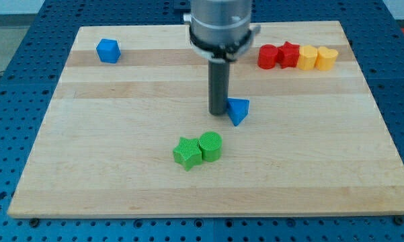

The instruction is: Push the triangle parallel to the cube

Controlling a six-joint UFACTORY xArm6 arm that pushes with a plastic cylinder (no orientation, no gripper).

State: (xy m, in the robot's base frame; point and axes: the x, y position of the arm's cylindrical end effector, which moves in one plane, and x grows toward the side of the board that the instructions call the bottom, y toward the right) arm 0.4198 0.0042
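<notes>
pale matt wooden board (121,168), ribbed plastic green blocks (198,149), dark matt rod (218,84)

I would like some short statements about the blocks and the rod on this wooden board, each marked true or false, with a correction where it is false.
1. My tip stands just left of the blue triangle block. True.
2. The blue cube block lies near the view's bottom right corner. False: it lies near the top left of the wooden board.
3. The green star block and the green cylinder block touch each other. True.
4. The two red blocks and two yellow blocks are scattered apart. False: they form one row at the top right.
5. The triangle lies between the green blocks. False: it lies above them, to the right.
</notes>
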